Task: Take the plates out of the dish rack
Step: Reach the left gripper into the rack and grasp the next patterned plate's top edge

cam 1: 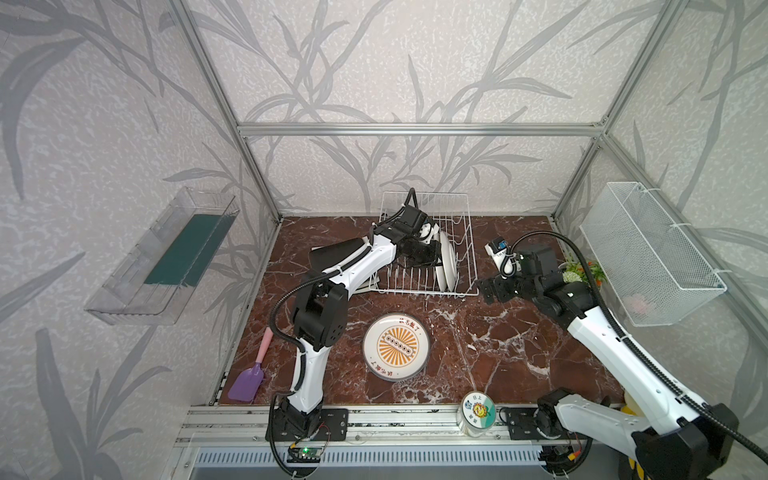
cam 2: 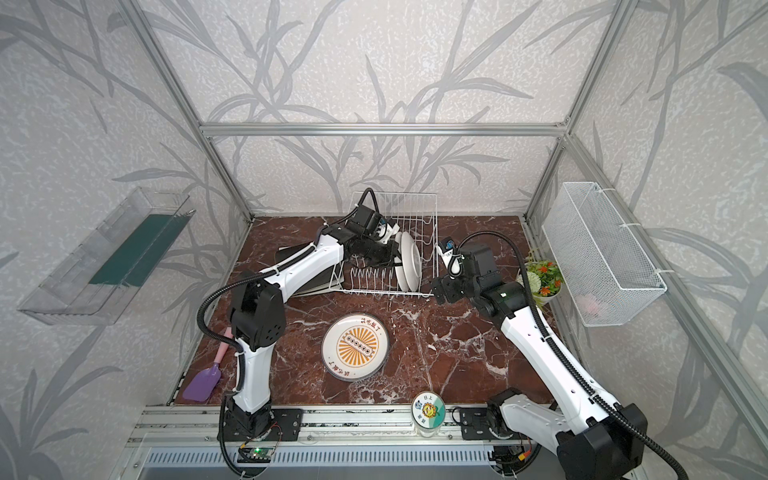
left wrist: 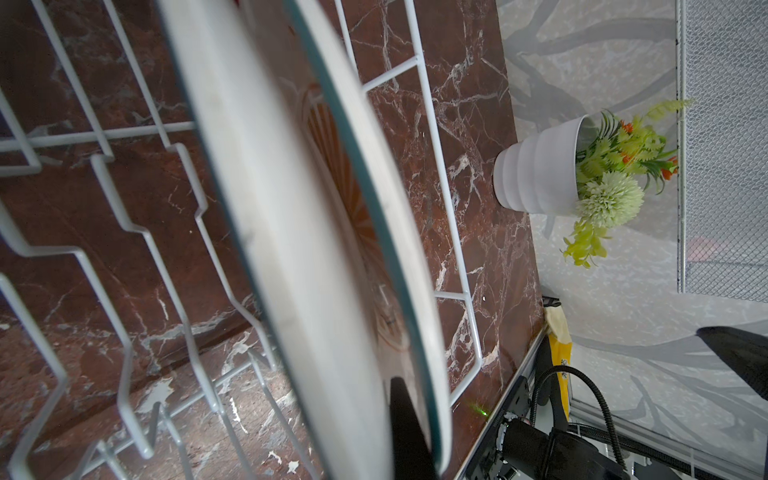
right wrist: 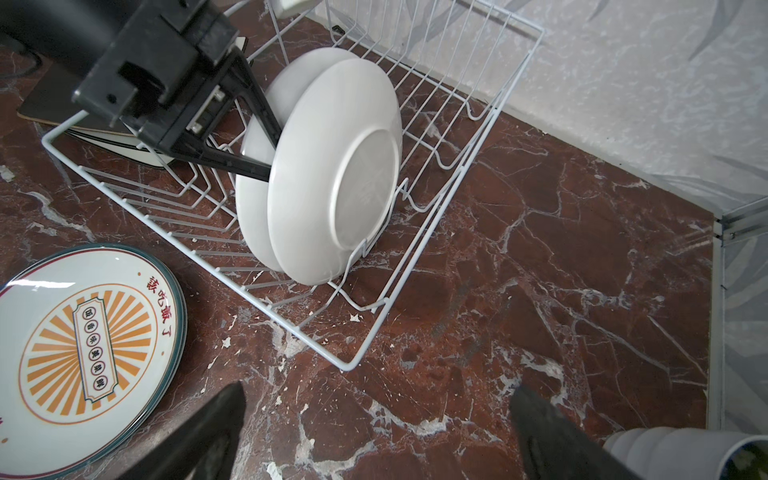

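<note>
Left gripper (right wrist: 276,156) fingers clamp one of two round white plates (right wrist: 332,174) standing upright in the white wire dish rack (cam 1: 432,205), centre of both top views. The right gripper (right wrist: 374,436), just right of the rack, has its fingers spread wide and empty.

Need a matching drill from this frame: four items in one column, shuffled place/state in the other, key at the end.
Items
1. left gripper
2. right gripper
3. face-up sunburst plate
4. purple scoop

Place or state
A. lying at the left edge of the table
B. open, beside the right end of the dish rack
C. flat on the table in front of the rack
D. shut on a standing plate in the rack

Pairs: 1-D, 2-B, 3-C, 4-A
</note>
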